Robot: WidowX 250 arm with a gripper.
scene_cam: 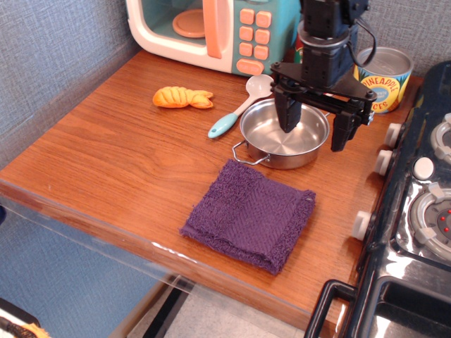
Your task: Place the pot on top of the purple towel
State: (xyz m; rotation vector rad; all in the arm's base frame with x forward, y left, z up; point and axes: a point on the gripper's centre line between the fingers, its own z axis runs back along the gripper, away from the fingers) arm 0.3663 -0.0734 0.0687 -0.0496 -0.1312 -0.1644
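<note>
Pot (284,134) sits on the table (106,155) just behind the towel (250,215), its near handle (246,153) almost at the cloth's back edge, nothing under it yet but wood. Over its right rim hangs the claw (315,125), spread wide and empty: one finger hovers above the bowl, the other stands outside the right wall, so the rim lies below the gap between them, ready for a pinch, I'd say. From there the carry is short, toward the front edge and a bit left. Towel is flat and bare, so there's room to land. Tight spots: the stove (416,204) close on the right, the pineapple can (382,79) behind, the spoon (238,108) touching or nearly touching the pot's left side.
</note>
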